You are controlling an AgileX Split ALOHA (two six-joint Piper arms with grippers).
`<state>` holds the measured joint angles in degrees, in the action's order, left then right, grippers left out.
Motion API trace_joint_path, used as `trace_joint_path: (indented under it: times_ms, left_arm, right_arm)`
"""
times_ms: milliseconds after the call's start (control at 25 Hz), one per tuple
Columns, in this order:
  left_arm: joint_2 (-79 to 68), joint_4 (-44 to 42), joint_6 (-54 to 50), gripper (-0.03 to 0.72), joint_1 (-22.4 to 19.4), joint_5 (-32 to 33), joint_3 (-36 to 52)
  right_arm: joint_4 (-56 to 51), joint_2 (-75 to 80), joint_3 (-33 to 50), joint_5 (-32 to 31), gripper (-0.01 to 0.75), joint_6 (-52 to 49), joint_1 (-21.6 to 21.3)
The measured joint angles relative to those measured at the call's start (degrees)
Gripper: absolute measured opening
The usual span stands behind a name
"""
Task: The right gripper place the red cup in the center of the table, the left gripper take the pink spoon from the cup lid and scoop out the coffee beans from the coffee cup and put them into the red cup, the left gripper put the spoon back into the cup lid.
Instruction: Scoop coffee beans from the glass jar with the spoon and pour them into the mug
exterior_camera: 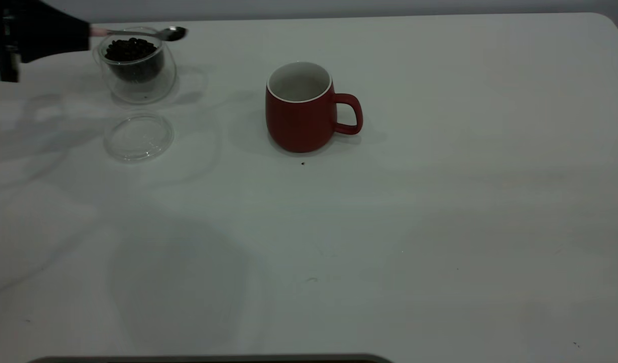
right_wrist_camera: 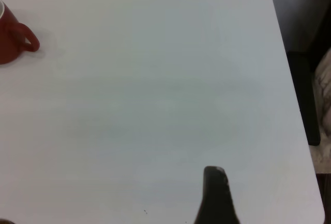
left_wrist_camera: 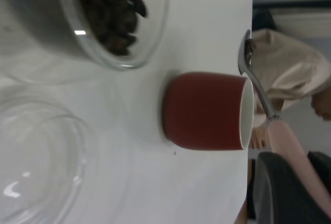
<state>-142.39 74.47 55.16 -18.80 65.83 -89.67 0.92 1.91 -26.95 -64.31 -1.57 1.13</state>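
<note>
The coffee cup [exterior_camera: 137, 65] stands near the far left corner of the surface [exterior_camera: 440, 227], at about ten o'clock from the middle. It is full of dark coffee beans [exterior_camera: 131, 49]. The cup lid [exterior_camera: 138, 136] lies flat just beside it on the near side, with nothing on it. The red cup [exterior_camera: 299, 108] stands upright close to the middle of the surface, white inside, with nothing to be seen in it. Its handle points to three o'clock.

The left gripper [exterior_camera: 84, 34] is at the far left edge, pinching the pale handle of the pink spoon [exterior_camera: 152, 33]. The spoon is held level above the coffee cup, its shiny bowl past the rim toward three o'clock.

The right gripper [right_wrist_camera: 217, 195] hangs over the wide bare right side, and it cannot be told if it is spread or closed.
</note>
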Motion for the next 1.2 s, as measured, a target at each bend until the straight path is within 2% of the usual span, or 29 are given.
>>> trace_joint_path:
  times_ms: [680, 920, 1200]
  left_arm:
    - [0.0, 0.0, 0.59, 0.122, 13.04, 0.11, 0.0]
    - [0.0, 0.0, 3.26, 0.122, 14.56, -1.72, 0.0]
    - [0.0, -0.05, 12.59, 0.122, 15.93, -6.61, 0.0]
  right_arm:
    - [0.0, 0.0, 0.0, -0.05, 0.588, 0.0, 0.0]
    - [0.0, 0.0, 0.0, -0.05, 0.588, 0.0, 0.0]
    - [0.0, 0.0, 0.0, -0.05, 0.588, 0.0, 0.0]
